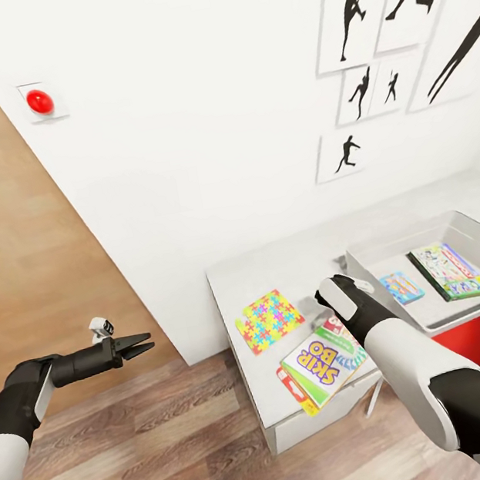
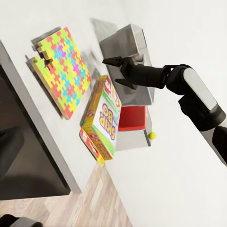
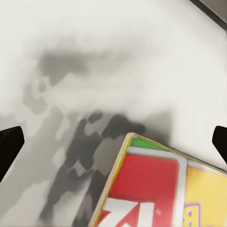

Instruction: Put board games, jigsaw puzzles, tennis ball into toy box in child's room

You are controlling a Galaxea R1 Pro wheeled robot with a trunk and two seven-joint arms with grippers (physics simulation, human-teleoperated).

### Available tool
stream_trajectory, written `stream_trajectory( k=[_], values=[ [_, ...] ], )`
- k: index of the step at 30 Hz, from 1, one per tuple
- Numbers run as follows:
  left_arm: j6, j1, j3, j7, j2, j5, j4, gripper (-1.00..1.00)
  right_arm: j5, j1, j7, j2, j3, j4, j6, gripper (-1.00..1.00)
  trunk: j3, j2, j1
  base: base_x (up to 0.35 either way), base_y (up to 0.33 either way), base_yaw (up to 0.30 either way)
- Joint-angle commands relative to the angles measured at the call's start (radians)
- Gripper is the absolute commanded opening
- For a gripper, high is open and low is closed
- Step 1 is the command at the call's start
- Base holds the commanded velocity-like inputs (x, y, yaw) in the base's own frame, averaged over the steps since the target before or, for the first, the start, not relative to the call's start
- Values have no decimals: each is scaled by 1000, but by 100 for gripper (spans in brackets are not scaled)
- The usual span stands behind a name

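The toy box (image 1: 367,254), a shallow grey tray on the far right part of the table (image 1: 231,280), holds two flat items: a green-edged board game (image 1: 450,270) lying at its right side and a smaller blue box (image 1: 401,286) at its left; what the blue one is cannot be told. Still out on the table are one jigsaw puzzle (image 1: 267,320), a bright multicoloured square left of the box, and one game at the near edge: a Skip-Bo box (image 1: 323,365) with a red hang tab, jutting over the edge. In the left wrist view the puzzle (image 2: 59,71) and the Skip-Bo box (image 2: 104,118) lie side by side, and one tennis ball (image 2: 152,135) shows as a small yellow-green dot beyond the box, against the white background. The right gripper (image 1: 335,294) hangs over the table between the puzzle and the box, just above the far end of the Skip-Bo box; its fingers stand wide apart with nothing between them, the Skip-Bo box (image 3: 161,189) below them. The left gripper (image 1: 142,344) is well left of the table, over the wooden floor (image 1: 151,458), its fingers apart and empty.
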Motion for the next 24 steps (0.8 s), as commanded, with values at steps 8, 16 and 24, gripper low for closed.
stream_trajectory(
  k=[8, 16, 24],
  values=[
    [11, -1, 0, -4, 0, 0, 0, 100, -6, -1, -7, -1, 5, -1, 5, 100, -5, -2, 1, 1, -19, 0],
    [11, -1, 0, -5, 1, 0, 0, 100, -5, -1, -7, -1, 7, -1, 4, 100, -5, -2, 1, 0, -31, 0],
    [11, -1, 0, -5, 2, 0, 0, 100, -5, -1, -7, -1, 7, 1, 4, 100, -5, -2, 1, 0, -5, 0]
  ],
)
